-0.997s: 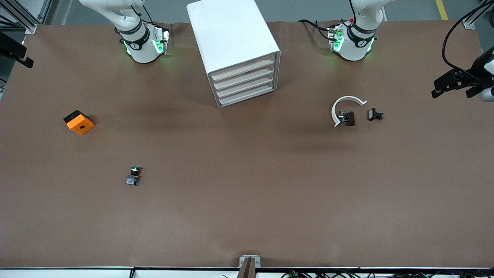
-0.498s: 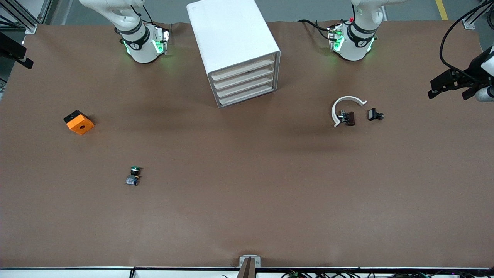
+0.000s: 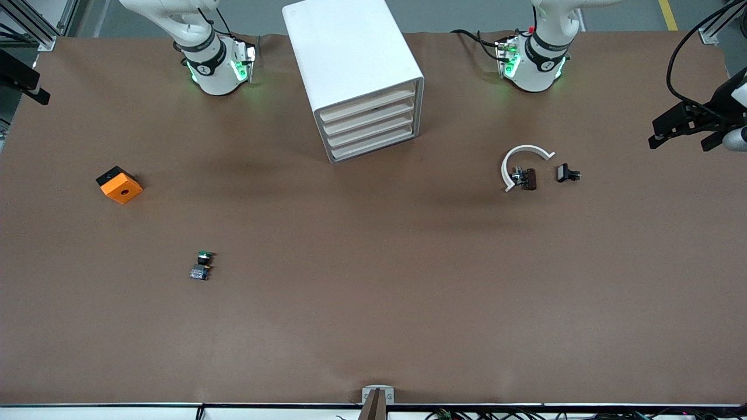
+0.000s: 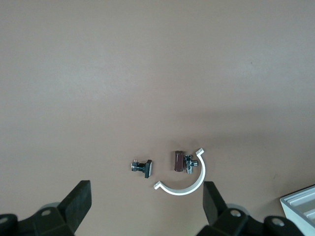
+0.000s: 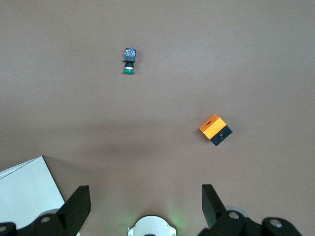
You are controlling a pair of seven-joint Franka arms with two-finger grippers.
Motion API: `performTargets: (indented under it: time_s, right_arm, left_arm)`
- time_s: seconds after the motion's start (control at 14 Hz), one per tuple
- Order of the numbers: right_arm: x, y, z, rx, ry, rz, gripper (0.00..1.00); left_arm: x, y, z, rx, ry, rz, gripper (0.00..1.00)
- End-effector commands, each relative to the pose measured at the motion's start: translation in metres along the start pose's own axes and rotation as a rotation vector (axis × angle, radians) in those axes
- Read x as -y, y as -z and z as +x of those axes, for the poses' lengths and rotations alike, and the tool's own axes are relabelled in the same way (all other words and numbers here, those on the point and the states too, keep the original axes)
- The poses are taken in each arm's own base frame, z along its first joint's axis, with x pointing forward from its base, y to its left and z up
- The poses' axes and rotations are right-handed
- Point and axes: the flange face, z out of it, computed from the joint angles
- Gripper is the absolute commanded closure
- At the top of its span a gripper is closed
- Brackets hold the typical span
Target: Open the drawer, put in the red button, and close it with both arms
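Drawer point(image 3: 367, 105), topmost in the cabinet point(image 3: 350, 52), sits flush shut and a dark red button shows on the bench point(image 3: 373, 303), as well as a green button point(image 3: 203, 256); left jaws wide, high near the white clip point(image 4: 184, 184), and right jaws wide, high near the orange block point(image 5: 215, 129).

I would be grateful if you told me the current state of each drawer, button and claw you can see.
Top drawer: shut.
Three lower drawers: shut.
Green button: lying on its side on the table.
Red button: on the table beside the white clip.
Left claw: open, empty, up over the white clip.
Right claw: open, empty, up over the table by its arm's base.
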Motion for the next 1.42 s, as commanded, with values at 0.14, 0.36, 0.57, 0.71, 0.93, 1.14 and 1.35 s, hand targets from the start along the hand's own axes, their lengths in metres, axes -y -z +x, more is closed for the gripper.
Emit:
performTargets:
  time_s: [0.14, 0.36, 0.57, 0.71, 0.93, 1.14, 1.35]
  right_arm:
    - [0.005, 0.007, -0.006, -0.021, 0.011, 0.005, 0.0]
    - [0.004, 0.006, -0.006, -0.018, 0.01, 0.02, 0.0]
    - [0.004, 0.005, -0.005, -0.018, 0.011, 0.019, 0.0]
    - [0.004, 0.005, -0.005, -0.018, 0.011, 0.019, 0.0]
    - [0.006, 0.019, -0.002, -0.048, 0.006, 0.012, 0.0]
    - [0.004, 0.014, 0.005, -0.033, 0.008, 0.013, 0.0]
    - [0.004, 0.01, 0.006, -0.025, 0.009, 0.013, 0.0]
  left_arm:
    - [0.006, 0.023, 0.003, -0.039, 0.01, 0.011, 0.0]
    - [-0.004, 0.022, 0.003, -0.031, 0.051, 0.009, 0.0]
    - [-0.018, 0.032, 0.002, -0.05, 0.038, 0.011, 0.0]
    - [-0.02, 0.03, 0.002, -0.038, 0.037, 0.011, 0.0]
    - [-0.02, 0.03, 0.002, -0.036, 0.037, 0.009, 0.0]
    - [-0.021, 0.03, 0.002, -0.038, 0.032, 0.009, 0.0]
    - [-0.022, 0.03, 0.002, -0.038, 0.031, 0.009, 0.0]
